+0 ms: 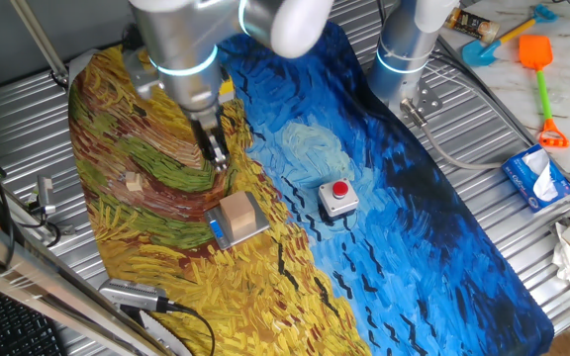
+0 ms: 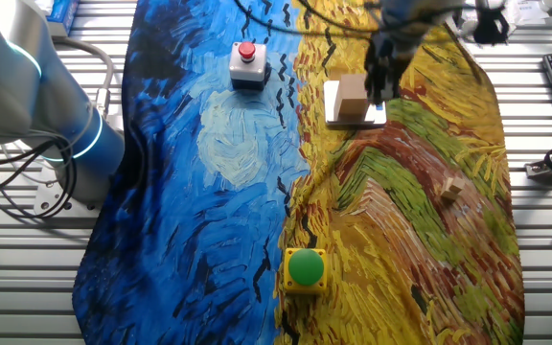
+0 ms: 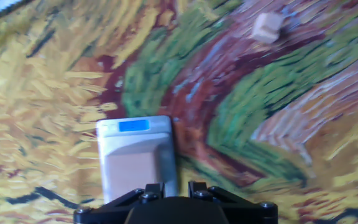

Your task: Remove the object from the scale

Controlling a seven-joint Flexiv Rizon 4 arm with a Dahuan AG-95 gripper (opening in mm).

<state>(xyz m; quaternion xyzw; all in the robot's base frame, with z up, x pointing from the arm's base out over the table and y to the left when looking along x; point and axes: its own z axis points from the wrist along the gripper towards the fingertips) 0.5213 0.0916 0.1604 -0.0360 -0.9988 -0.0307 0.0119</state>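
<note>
The light tan wooden block [image 1: 237,212] sits on the thin grey scale [image 1: 218,233], whose blue strip faces the mat's left edge. Both lie on the yellow part of the painted mat. They also show in the other fixed view, block [image 2: 352,95] on scale [image 2: 356,119]. In the hand view the block [image 3: 131,172] rests on the scale [image 3: 135,135] at lower left. My gripper [image 1: 218,158] hangs well above the mat beside the block, a little off to one side and not touching it. Its fingers look close together and hold nothing.
A much smaller pale wooden piece [image 1: 134,182] lies on the mat left of the scale. A grey box with a red button [image 1: 337,198] stands on the blue part. A yellow box with a green button [image 2: 306,268] sits near the other end.
</note>
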